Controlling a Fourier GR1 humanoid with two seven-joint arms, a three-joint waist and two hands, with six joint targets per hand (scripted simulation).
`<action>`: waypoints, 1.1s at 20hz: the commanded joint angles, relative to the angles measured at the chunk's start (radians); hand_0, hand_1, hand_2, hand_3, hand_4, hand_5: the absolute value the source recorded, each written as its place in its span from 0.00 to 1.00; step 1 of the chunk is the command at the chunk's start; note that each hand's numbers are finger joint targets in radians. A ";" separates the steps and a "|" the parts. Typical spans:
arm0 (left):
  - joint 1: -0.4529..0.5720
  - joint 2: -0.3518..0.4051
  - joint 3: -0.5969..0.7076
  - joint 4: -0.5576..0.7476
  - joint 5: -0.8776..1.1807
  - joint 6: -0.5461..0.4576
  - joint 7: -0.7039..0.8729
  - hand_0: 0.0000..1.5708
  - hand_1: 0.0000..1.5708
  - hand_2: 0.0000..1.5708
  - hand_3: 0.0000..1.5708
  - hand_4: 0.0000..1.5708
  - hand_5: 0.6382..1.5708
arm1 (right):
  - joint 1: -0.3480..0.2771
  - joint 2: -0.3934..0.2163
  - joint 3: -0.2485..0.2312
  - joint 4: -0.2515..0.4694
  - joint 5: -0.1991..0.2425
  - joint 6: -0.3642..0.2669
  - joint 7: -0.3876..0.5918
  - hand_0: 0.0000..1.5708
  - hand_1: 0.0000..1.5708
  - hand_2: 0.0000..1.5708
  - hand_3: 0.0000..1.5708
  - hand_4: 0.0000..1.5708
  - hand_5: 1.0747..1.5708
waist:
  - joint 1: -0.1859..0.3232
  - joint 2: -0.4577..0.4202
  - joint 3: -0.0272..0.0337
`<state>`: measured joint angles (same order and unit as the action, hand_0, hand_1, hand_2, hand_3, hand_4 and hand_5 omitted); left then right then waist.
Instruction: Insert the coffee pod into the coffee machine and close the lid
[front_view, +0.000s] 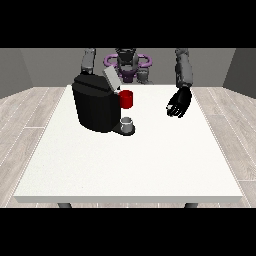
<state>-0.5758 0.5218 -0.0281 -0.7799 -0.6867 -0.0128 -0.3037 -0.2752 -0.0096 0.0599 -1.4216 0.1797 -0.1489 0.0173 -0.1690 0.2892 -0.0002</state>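
Starting nearest the camera: the white worktop (130, 170) shows a broad bare front half, with nothing of the task on it.

Further back stands the black coffee machine (96, 104), at the view's left of centre. On its low base plate at the front sits a small grey thing (127, 122), cup-like, pale on top. This is not the coffee pod, and I cannot tell where the pod is, so I log no pod position. Just above it, at the machine's front, is a red thing at the machine (127, 99).

The lid (111, 79) stands tilted up and open, a light grey flap at the machine's top.

Hand at the view's right (179, 104): hovering above the worktop, well apart from the machine, fingers relaxed and slightly bent; whether it holds the pod I cannot tell. The hand at the view's left is hidden behind the machine; only its arm (88, 61) shows going down there, so its state cannot be told.

Judgement: the inserting step looks to be in hand or next, though where the pod is cannot be told. If it is not yet in, the next move calls for inserting it, without shoving the machine body.
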 joint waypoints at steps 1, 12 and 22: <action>0.015 0.004 -0.055 0.051 -0.085 0.005 0.006 0.56 0.56 0.65 0.56 0.22 1.00 | 0.025 -0.004 0.002 0.010 -0.021 0.033 -0.017 0.00 0.00 0.00 0.00 0.00 1.00 | -0.022 -0.014 0.0002; -0.097 0.002 -0.031 0.185 -0.142 -0.037 -0.023 0.66 0.66 0.71 0.64 0.25 1.00 | 0.032 -0.011 0.014 0.029 0.046 -0.030 0.032 0.00 0.00 0.00 0.00 0.00 1.00 | -0.025 -0.040 -0.0002; -0.164 -0.076 0.015 0.128 -0.071 -0.128 -0.068 0.92 0.92 0.91 0.86 0.34 1.00 | -0.003 -0.035 -0.059 0.184 0.030 -0.036 -0.048 0.00 0.00 0.00 0.00 0.00 1.00 | 0.046 -0.091 0.0003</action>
<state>-0.6926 0.4641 -0.0280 -0.6424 -0.7685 -0.1047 -0.3774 -0.2368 -0.0370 0.0215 -1.2951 0.2122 -0.1874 -0.0005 -0.1402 0.1912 0.0002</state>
